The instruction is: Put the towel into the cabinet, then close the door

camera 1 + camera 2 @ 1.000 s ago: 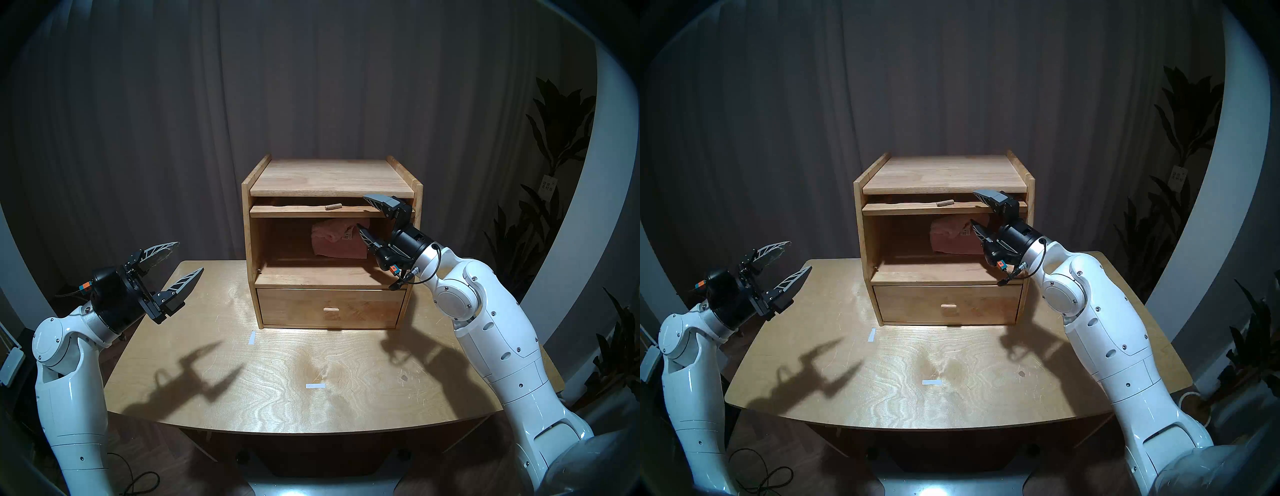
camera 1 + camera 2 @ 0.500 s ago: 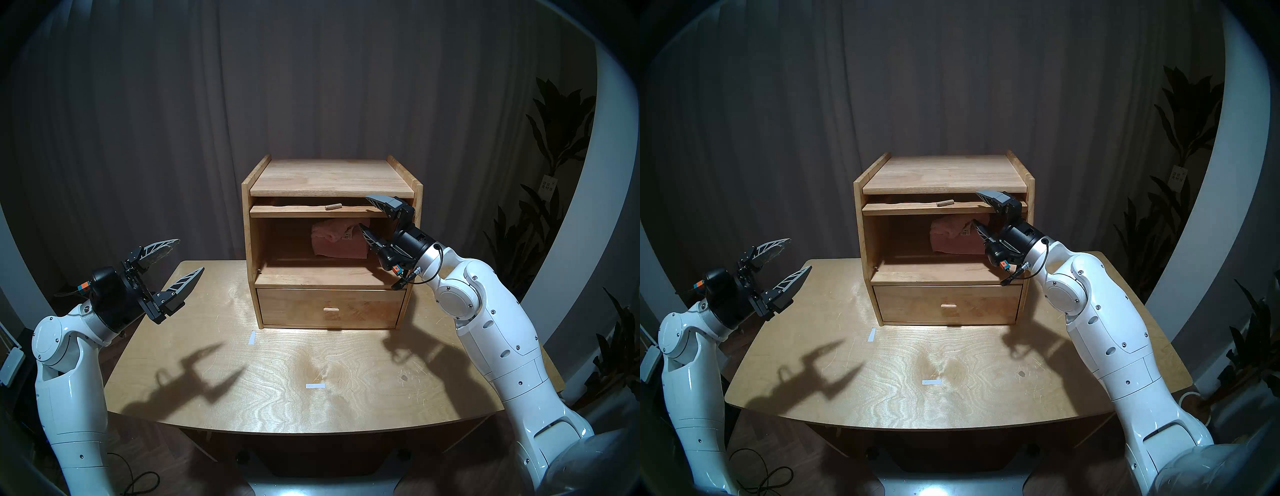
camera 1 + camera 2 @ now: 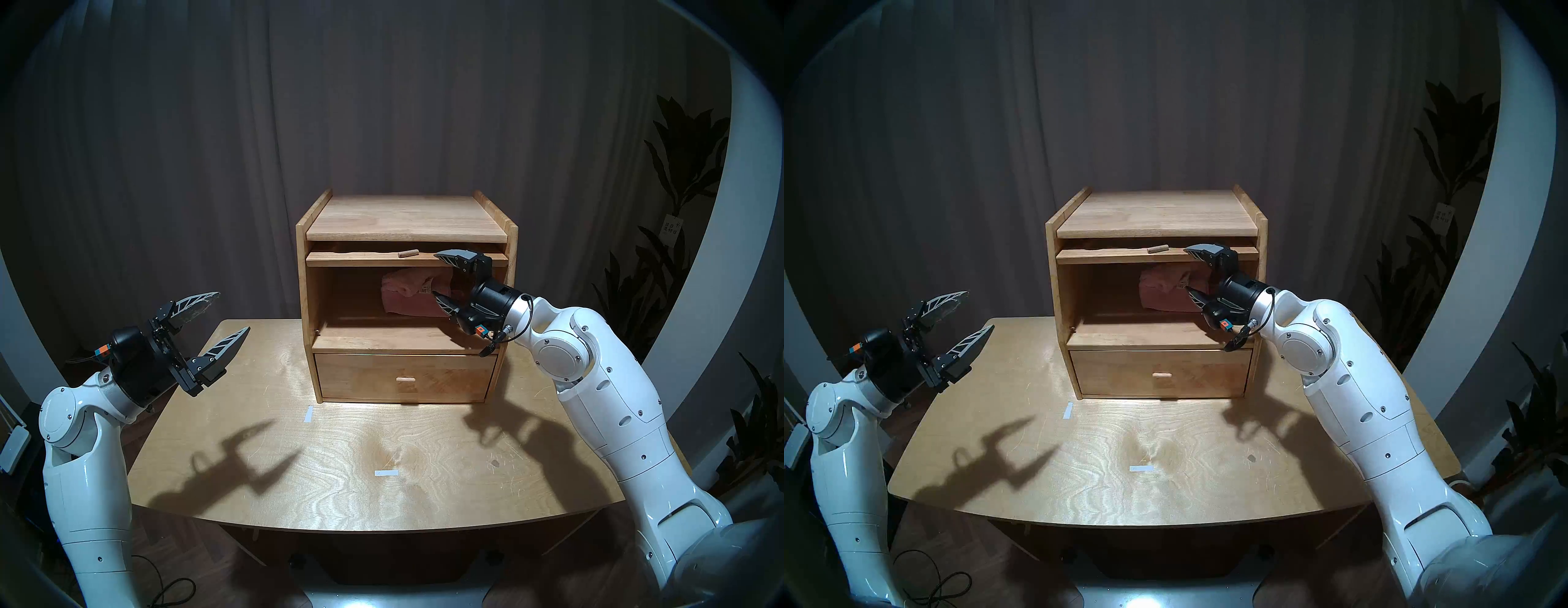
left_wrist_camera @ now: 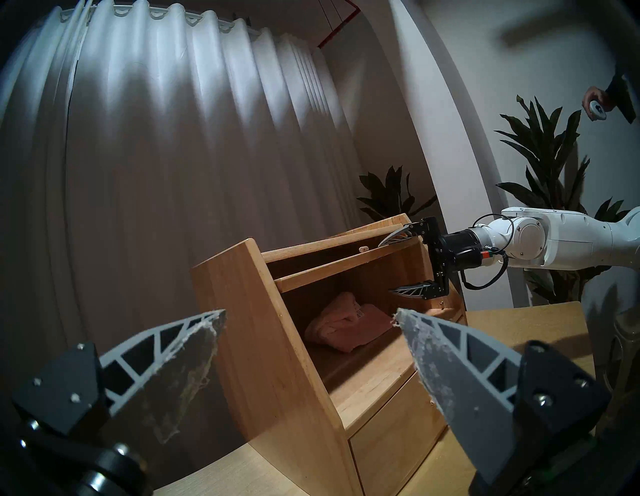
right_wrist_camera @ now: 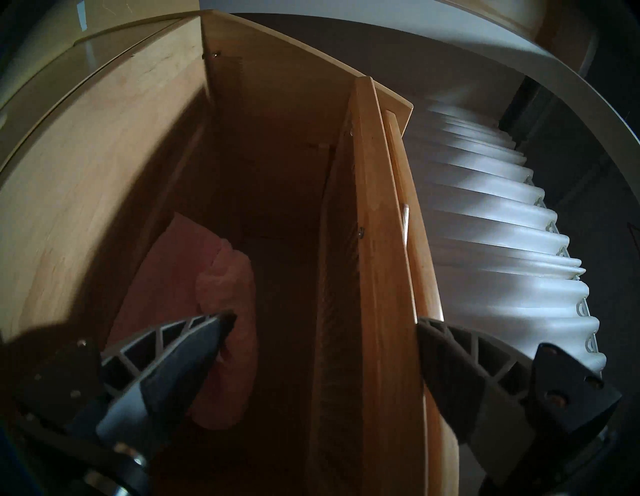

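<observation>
towel (image 3: 409,295) sits inside the cabinet (image 3: 406,297), mid-frame; right gripper (image 3: 441,276) jaws spread astride the raised door (image 3: 373,257), likely to pull it shut.

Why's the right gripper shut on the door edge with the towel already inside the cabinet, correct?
Not shut: the right gripper is open, its fingers astride the door edge, as the right wrist view shows. The towel is inside the cabinet.

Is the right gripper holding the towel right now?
No, the right gripper is open and empty at the cabinet mouth, while the towel lies loose on the compartment floor.
</observation>
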Controlling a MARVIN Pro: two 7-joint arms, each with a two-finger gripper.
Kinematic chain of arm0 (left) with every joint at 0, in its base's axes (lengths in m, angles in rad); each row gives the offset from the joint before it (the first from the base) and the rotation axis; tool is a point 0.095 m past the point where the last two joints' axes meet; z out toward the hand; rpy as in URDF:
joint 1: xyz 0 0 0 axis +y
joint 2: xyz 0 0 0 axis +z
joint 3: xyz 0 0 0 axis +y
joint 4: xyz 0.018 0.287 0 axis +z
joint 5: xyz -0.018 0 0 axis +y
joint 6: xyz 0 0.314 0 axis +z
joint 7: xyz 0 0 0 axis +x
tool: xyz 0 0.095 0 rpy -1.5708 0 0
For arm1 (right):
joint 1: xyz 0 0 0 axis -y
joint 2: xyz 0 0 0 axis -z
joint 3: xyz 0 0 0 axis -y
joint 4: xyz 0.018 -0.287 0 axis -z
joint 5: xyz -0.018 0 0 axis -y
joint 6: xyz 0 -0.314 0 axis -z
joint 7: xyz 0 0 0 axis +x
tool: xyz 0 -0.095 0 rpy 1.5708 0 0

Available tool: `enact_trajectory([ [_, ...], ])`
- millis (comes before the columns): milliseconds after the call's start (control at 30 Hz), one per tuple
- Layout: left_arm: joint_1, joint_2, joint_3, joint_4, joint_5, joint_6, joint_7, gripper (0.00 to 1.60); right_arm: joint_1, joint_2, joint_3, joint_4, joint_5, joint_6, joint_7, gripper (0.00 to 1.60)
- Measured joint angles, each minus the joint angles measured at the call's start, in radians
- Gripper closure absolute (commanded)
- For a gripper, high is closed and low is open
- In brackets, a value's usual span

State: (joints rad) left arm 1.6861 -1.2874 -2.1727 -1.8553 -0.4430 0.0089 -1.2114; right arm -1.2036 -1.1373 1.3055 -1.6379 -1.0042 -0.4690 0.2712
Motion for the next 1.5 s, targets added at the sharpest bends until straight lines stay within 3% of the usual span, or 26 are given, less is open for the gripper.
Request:
enact_trajectory([
  [433, 0.0, 0.0, 0.0, 0.0, 0.0, -0.001, 0.003, 0.0, 0.032, -0.033, 0.012, 0.062, 0.006, 0.037, -0.009, 0.0],
  [500, 0.0, 0.0, 0.0, 0.0, -0.001, -0.001, 0.004, 0.0, 0.037, -0.039, 0.011, 0.074, 0.005, 0.04, -0.017, 0.81],
  [533, 0.0, 0.0, 0.0, 0.0, -0.001, -0.001, 0.004, 0.0, 0.04, -0.042, 0.011, 0.08, 0.004, 0.041, -0.021, 1.31],
  [567, 0.0, 0.0, 0.0, 0.0, -0.001, -0.001, 0.004, 0.0, 0.044, -0.046, 0.012, 0.08, 0.004, 0.041, -0.034, 1.59],
  [867, 0.0, 0.0, 0.0, 0.001, -0.001, -0.001, 0.005, 0.0, 0.051, -0.042, 0.018, 0.05, 0.001, 0.024, -0.071, 1.6],
  [1500, 0.0, 0.001, 0.0, 0.001, -0.002, -0.002, 0.007, 0.0, -0.092, 0.023, 0.062, -0.117, 0.064, -0.006, -0.059, 1.6],
])
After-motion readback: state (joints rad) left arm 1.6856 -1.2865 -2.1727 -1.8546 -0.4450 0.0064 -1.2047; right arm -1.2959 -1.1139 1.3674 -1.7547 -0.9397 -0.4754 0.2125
